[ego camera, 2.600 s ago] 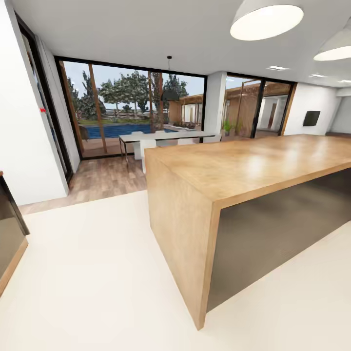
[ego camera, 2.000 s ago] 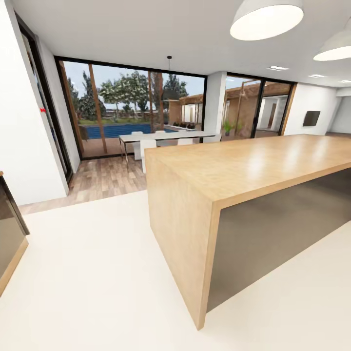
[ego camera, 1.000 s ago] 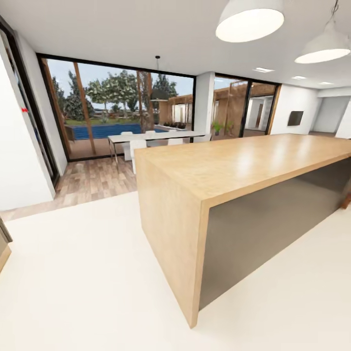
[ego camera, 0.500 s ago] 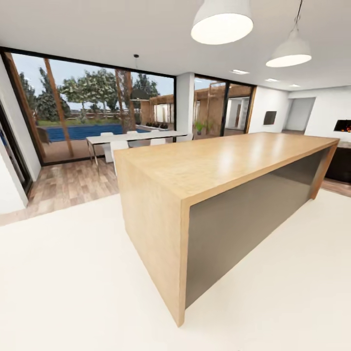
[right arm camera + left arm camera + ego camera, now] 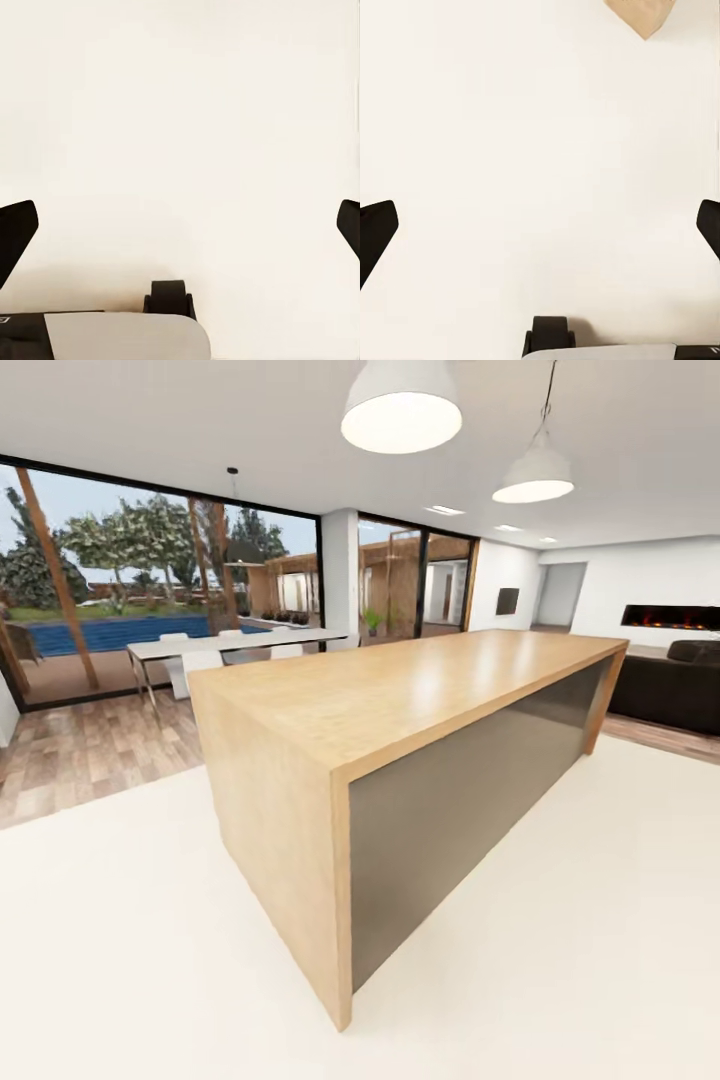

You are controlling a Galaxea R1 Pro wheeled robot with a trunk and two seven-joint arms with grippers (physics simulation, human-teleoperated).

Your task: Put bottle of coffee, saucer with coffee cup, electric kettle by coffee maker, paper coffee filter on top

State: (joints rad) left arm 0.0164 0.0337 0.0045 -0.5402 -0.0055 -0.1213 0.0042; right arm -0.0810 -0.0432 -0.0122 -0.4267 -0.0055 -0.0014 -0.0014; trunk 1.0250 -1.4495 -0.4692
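Now, island: a long wooden island (image 5: 400,695) stands mid-room on the pale floor (image 5: 150,940), its near end panel facing the head camera and its recessed side panel dark grey; its top is bare wood with a soft sheen.
Lamps: two white pendant lamps (image 5: 401,408) hang above the island.
Windows: tall glass panes (image 5: 130,590) run behind the island's far left corner, with a pool and trees outside.
Dining set: a white table (image 5: 235,643) with white chairs stands just beyond the island's left long side, on the wood-plank strip of floor.
Lounge: a dark sofa (image 5: 665,690) sits past the island's far right corner, under a long wall fireplace (image 5: 670,617).
Left pincer (image 5: 540,232): its dark fingertips (image 5: 376,232) stand wide apart above the floor, nothing between them; a tan corner (image 5: 641,16) shows ahead of it.
Right pincer (image 5: 180,229): fingertips (image 5: 16,229) wide apart too, nothing between them, over plain floor.
Task items: none of these views brings them in.
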